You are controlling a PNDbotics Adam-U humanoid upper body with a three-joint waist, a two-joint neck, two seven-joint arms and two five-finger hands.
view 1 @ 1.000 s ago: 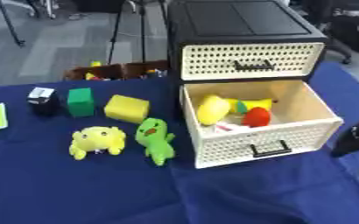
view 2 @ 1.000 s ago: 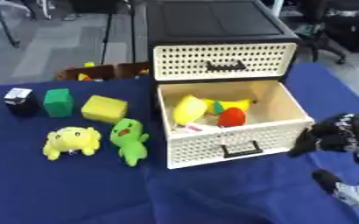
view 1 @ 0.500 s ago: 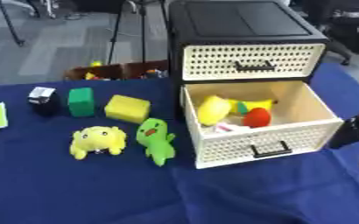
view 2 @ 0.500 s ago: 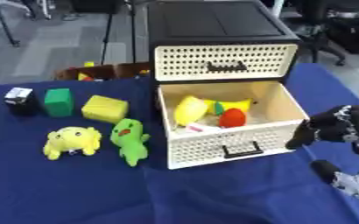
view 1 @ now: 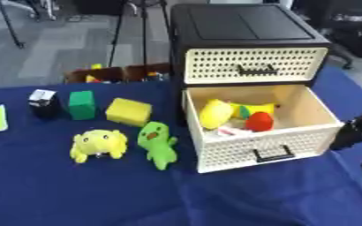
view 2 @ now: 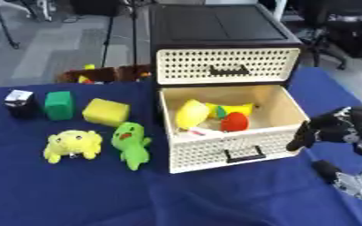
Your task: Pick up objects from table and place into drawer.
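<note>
Here a blue surface (view 2: 215,198) carries a cabinet (view 2: 219,39) whose lower drawer (view 2: 234,128) stands open, toys inside. Left lie a yellow sponge (view 2: 105,111), green plush (view 2: 130,140), yellow plush (view 2: 70,145) and green block (view 2: 58,105). The right hand (view 2: 331,130), curled and empty, hangs just right of the drawer.

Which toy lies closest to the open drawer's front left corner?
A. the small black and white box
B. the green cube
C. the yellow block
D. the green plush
D: the green plush lies right beside the open drawer, while the yellow block, green cube and black and white box sit in a row farther back and to the left.
</note>
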